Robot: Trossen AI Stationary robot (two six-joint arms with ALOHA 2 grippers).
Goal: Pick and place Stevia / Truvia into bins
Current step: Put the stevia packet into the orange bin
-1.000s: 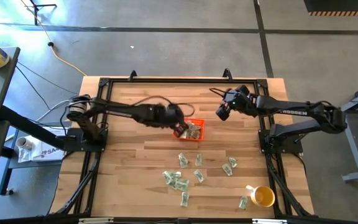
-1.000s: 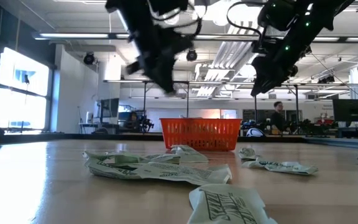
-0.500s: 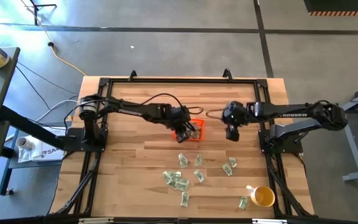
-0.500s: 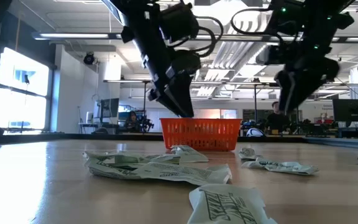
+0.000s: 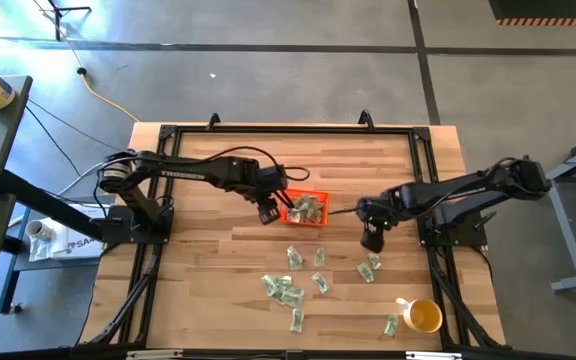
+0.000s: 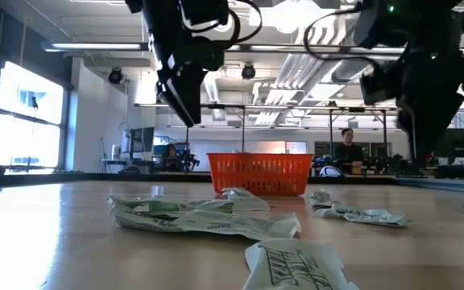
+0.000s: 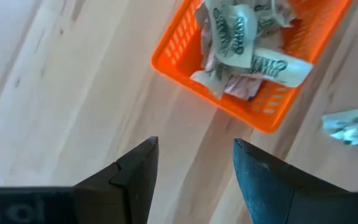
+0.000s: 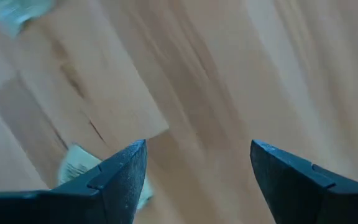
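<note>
The right gripper is hanging spread and empty above the worktop, with a loose Stevia packet at its six o'clock — it should be descending squarely over that packet, jaws straddling its short side. The left gripper is hovering parted, holding nothing, at nine o'clock of the orange bin — several packets are lying inside.

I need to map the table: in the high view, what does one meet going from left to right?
Left tool → orange bin → right tool → yellow mug.
</note>
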